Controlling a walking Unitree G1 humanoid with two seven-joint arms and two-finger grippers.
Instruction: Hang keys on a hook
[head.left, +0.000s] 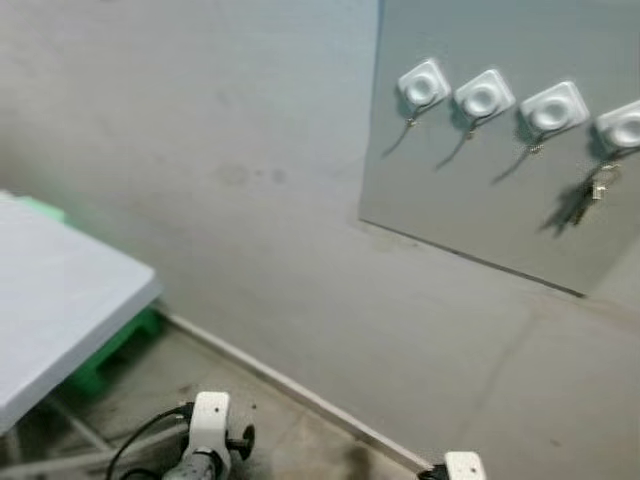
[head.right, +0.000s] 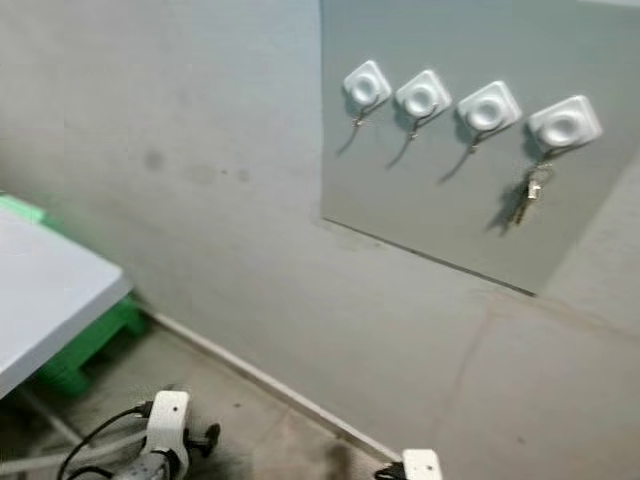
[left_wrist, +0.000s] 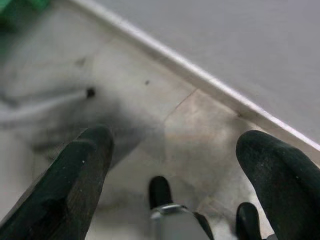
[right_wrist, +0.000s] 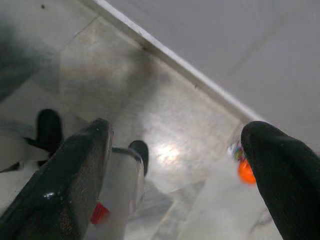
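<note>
A bunch of keys (head.right: 528, 194) hangs from the rightmost of several white square hooks (head.right: 565, 124) on a grey panel (head.right: 450, 215) on the wall. The other hooks (head.right: 421, 96) carry nothing. Both arms hang low, well below the panel; the left arm (head.left: 206, 438) and the right arm (head.left: 462, 467) show at the bottom edge. My left gripper (left_wrist: 180, 147) is open over the tiled floor, nothing between its fingers. My right gripper (right_wrist: 180, 135) is also open and empty above the floor.
A white table (head.left: 60, 300) stands at the left with a green crate (head.left: 112, 355) beneath it. A pale baseboard (head.left: 300, 395) runs along the wall's foot. A small orange object (right_wrist: 246, 171) lies on the floor near the right gripper.
</note>
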